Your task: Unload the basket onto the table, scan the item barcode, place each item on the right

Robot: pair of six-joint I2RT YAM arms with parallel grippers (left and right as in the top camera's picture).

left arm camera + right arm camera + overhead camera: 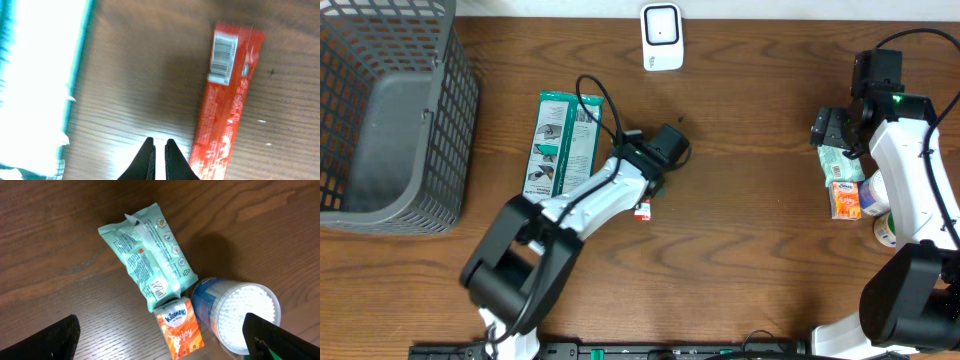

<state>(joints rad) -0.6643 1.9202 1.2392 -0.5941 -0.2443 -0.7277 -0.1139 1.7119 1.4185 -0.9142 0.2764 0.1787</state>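
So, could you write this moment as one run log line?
left hand: shut, empty, beside red packet | right hand: open, above wipes pack | scanner: no item held to it

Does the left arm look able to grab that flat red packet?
Probably yes: the flat red packet lies bare on the wooden table just beside the left tool, nothing between them. Its jaws are shut, though, and must open first.

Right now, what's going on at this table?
The left hand is shut and empty, its tips just beside a red packet lying barcode-up near a green box. The right hand hangs open over a wipes pack, a Kleenex pack and a cotton swab tub. Nothing is at the white scanner yet.
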